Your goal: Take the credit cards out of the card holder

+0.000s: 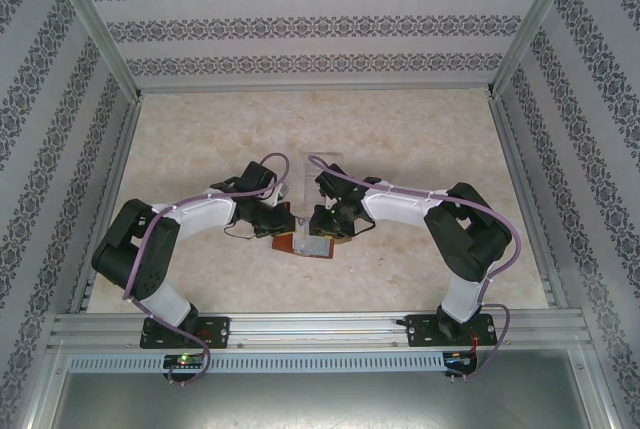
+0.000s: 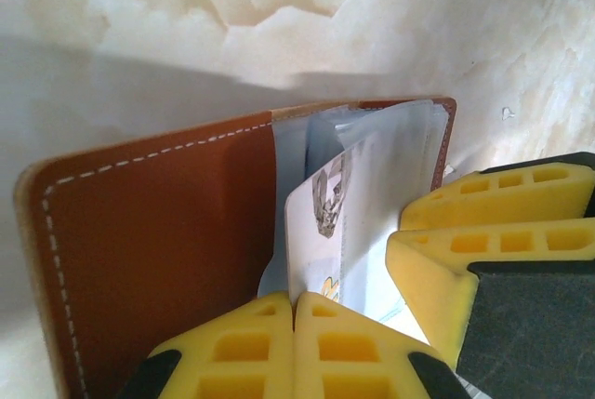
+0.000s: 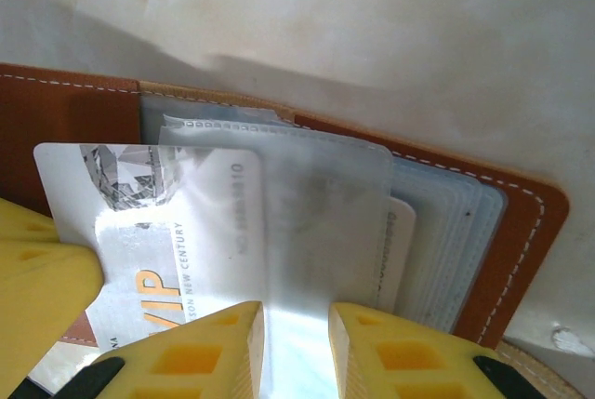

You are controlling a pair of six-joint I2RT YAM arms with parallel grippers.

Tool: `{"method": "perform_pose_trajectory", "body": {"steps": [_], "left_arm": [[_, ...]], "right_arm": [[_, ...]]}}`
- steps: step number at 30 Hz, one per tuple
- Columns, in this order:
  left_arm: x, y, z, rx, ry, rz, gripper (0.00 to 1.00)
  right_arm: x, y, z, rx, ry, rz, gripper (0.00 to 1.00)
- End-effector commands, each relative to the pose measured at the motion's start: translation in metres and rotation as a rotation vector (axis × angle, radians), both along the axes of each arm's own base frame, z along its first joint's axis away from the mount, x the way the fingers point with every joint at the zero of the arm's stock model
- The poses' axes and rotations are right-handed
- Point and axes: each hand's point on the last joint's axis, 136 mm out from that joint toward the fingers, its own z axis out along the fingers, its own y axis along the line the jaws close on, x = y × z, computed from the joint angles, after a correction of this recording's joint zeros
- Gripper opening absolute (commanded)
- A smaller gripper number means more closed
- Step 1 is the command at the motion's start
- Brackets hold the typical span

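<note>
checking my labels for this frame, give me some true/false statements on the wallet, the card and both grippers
1. The card holder is open, its inner pockets showing. True.
2. The VIP card is fully tucked inside the clear sleeve. False: part of it sticks out sideways.
3. The left gripper is wide open. False: its fingers are shut together.
4. The right gripper is at the card holder, with clear sleeve between its fingers. True.
5. The card holder is black. False: it is reddish-brown leather.
</note>
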Motion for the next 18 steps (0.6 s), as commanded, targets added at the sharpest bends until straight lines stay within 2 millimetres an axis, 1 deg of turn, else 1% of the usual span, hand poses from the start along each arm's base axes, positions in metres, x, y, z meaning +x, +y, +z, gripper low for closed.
{"method": "perform_pose_trajectory", "body": {"steps": [1,11,18], "left_arm": [[0.001,0.011,0.005,0.044,-0.013,-0.015,0.03],[0.0,0.015,0.015,0.064,-0.056,-0.085,0.01],[0.003,0.016,0.028,0.083,-0.122,-0.148,0.01]], "right_arm": [[-0.006,-0.025,-0.017,-0.105,0.018,-0.013,0.28],[-0.005,-0.024,-0.016,-0.102,0.017,-0.007,0.28],[-0.004,-0.023,-0.015,-0.1,0.017,-0.007,0.28]]}}
